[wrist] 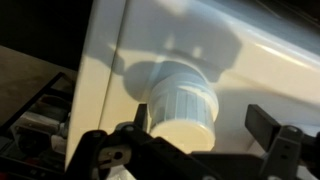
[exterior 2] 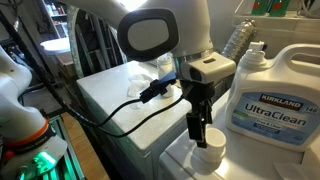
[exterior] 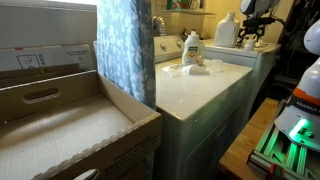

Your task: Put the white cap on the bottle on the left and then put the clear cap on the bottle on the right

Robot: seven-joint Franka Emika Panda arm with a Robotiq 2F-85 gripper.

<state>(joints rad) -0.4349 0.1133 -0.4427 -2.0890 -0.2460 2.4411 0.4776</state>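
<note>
Exterior, far: a small bottle (exterior: pixel 191 48) stands on the white washer top (exterior: pixel 200 90); your arm at the back is too small to read.
Exterior, close: your gripper (exterior 2: pixel 197 135) points straight down, just above the white cap (exterior 2: pixel 210 152), beside the detergent jug (exterior 2: pixel 270 95).
Wrist: the white cap (wrist: pixel 182 105) stands upright between your fingers (wrist: pixel 262 122). The jaws are spread, with a gap on one side, and grip nothing.
</note>
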